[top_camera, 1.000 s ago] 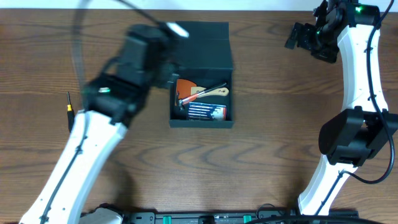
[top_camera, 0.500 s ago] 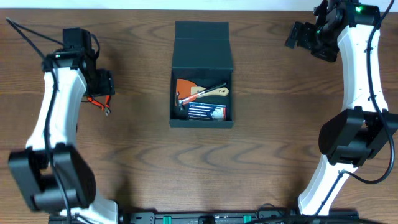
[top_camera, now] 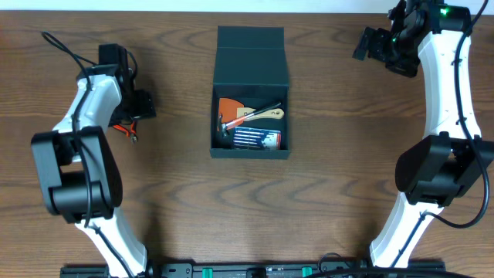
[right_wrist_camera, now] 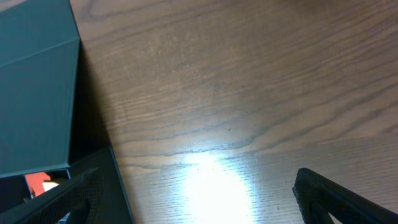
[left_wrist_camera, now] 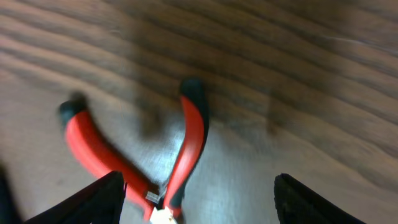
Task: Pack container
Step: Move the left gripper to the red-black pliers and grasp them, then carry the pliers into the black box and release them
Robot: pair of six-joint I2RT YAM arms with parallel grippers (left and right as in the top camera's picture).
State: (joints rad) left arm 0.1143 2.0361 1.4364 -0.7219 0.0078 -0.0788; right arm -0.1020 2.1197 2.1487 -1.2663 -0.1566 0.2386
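The left gripper has its dark fingers spread wide and released, one at each lower corner of the wrist view. Red-handled pliers lie flat on the wood between them. Their two black-tipped handles splay away from the camera, and the joint sits at the bottom edge. Neither finger touches the handles. The picture is blurred, so finer detail of the pliers cannot be made out.

The right gripper is likewise released. Its fingers are set far apart with only bare table between them.

From overhead, the pliers lie near the left edge of the table, just beside the left gripper's body and well apart from the container. The dark teal-green container stands at the middle of the table, towards the far side. Its hinged lid is thrown open and lies back on the far side. Inside the open box are an orange piece, a slim tool with a pale handle lying aslant, and a small blue case against the near wall. The right gripper hangs near the far right corner, to the right of the lid and clear of it
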